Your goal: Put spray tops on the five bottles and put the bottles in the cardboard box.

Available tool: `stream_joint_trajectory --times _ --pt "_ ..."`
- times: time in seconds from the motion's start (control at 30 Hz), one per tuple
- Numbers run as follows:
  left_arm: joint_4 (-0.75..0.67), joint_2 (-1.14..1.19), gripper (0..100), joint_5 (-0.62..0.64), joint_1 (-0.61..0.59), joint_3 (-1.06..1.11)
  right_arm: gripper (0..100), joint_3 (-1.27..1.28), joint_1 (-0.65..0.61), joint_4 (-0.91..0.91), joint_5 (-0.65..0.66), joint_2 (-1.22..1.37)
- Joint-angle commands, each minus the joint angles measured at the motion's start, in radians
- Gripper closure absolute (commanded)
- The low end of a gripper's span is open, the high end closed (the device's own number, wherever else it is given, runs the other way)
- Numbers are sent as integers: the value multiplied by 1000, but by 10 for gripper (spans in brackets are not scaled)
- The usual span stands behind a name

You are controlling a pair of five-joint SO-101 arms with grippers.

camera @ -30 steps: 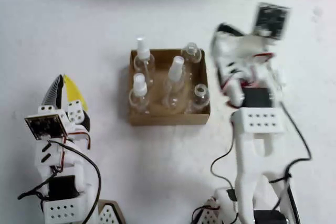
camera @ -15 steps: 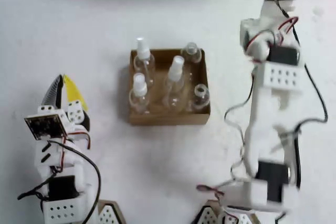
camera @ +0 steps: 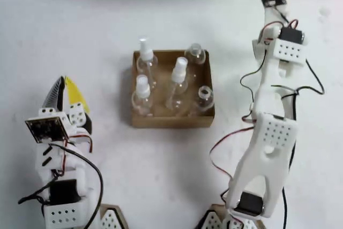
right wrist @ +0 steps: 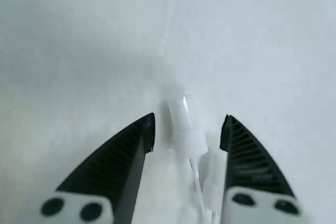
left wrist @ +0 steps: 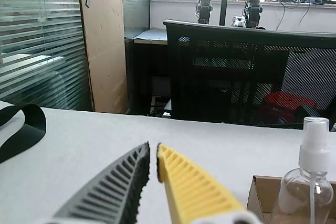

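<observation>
The right arm [camera: 266,132] is stretched out toward the far right corner of the surface [camera: 80,30]. Its right end effector [right wrist: 187,125] hangs low there, released and spread wide. A white spray top [right wrist: 182,119] lies flat on the surface between the fingers, not yet gripped, and its thin dip tube [right wrist: 195,174] runs back toward the wrist.

The cardboard box [camera: 171,119] sits mid-surface with all five bottles standing in it. Three are capped. Two open-necked bottles [camera: 195,54] [camera: 204,95] stand along the box wall nearest the right arm. The left end effector [left wrist: 152,153] is clenched on nothing, near the surface's near left corner.

The step in hand looks like picking up this top.

- **Grip:** The top sits about midway between the fingers, and it helps to close on the thick head rather than the tube, which would likely bend or slip.
- **Lift:** A straight lift lets the tube swing down and hang below the head.
- **Placing:** The tube has to thread into a narrow neck, so a slow, vertical descent is best. The bottles look light and may tip if pushed sideways.
</observation>
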Motion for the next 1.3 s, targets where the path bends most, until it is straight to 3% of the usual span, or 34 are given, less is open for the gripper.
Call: stream_joint_trajectory --times 0.0,0.3,0.47,0.57,0.77,0.93,1.1,1.27 --pt "-28 -15 968 -12 2 -17 809 -230 35 24 57 148" --pt "-29 -15 968 -12 4 -17 817 -542 41 44 84 441" --pt "-29 -15 968 -12 4 -17 982 -615 36 101 84 486" --pt "-31 -15 968 -12 4 -17 954 -654 12 213 77 472" --pt "-31 -15 968 -12 4 -17 981 -641 -71 455 52 366" --pt "-31 -15 968 -12 4 -17 983 -634 -65 453 -140 338" --pt "-31 -15 968 -12 4 -17 983 -605 -65 461 -157 340" --pt "-31 -15 968 -12 4 -17 983 -382 -70 461 -158 260"
